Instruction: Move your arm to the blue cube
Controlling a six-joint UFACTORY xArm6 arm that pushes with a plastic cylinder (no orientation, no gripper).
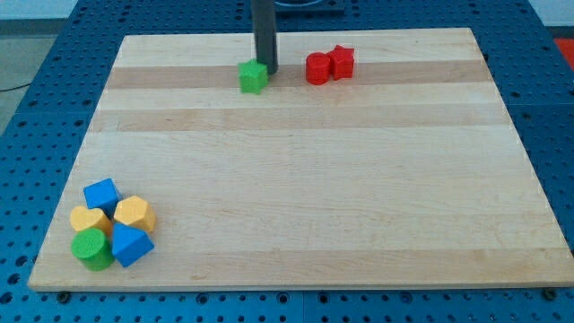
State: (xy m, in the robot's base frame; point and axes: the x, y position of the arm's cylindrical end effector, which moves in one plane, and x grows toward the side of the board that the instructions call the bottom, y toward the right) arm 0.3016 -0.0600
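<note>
The blue cube [101, 195] sits near the view's bottom left, at the top of a cluster of blocks. My tip [267, 70] is at the view's top middle, touching the right side of a green block [254, 76]. The tip is far from the blue cube, up and to the right of it. The rod rises out of the view's top edge.
The cluster holds two yellow blocks [90, 220] [134, 213], a green cylinder [91, 248] and a second blue block [131, 245]. A red cylinder [317, 68] and a red star-like block [341, 62] stand right of the tip. The wooden board [314, 179] lies on a blue table.
</note>
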